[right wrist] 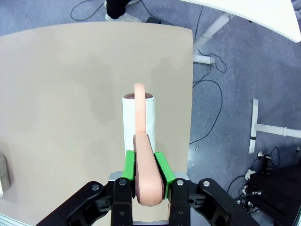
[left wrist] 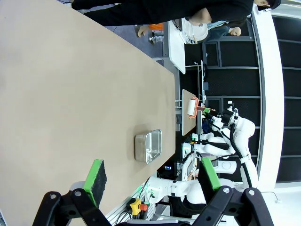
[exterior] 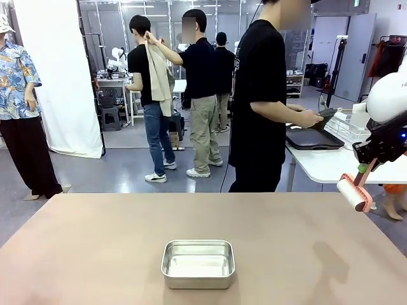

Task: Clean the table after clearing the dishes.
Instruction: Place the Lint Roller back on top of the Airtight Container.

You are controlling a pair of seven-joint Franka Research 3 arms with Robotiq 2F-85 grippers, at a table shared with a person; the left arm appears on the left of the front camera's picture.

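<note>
1. A robotics lab or test hall, not a home: grey hard floor (exterior: 121, 171), glass-partitioned bays (exterior: 114, 32) and a white backdrop curtain (exterior: 57, 76).
2. Another workbench (exterior: 114, 81) stands farther back, with several people around it.
3. Loose cables (right wrist: 211, 94) trail over the floor beside the beige table (exterior: 95, 254).
4. An emergency-stop button (left wrist: 136, 205) sits at the table's edge.

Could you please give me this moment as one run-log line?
right gripper: shut on lint roller, above table | left gripper: open, empty | steel pan: on table | person: at side table with tray
</note>
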